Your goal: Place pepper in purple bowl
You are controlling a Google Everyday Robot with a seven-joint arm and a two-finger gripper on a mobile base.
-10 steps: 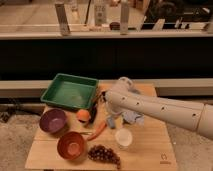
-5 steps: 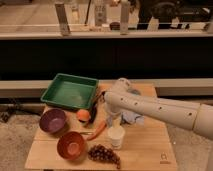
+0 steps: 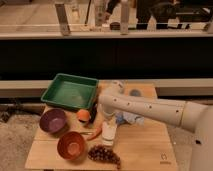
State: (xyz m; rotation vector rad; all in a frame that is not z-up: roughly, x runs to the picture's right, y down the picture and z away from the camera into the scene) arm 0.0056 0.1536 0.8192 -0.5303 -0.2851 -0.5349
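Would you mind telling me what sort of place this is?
Probably an indoor lab or office test area: a small wooden table carries a purple bowl, a green tray and grapes, a glass railing runs behind, and the gripper hangs near the pepper.

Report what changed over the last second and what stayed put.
The hand moved left over the table and now hangs right beside the pepper. It has taken hold of nothing. The pepper, purple bowl, orange-brown bowl, round orange fruit, grapes and green tray stayed where they were.
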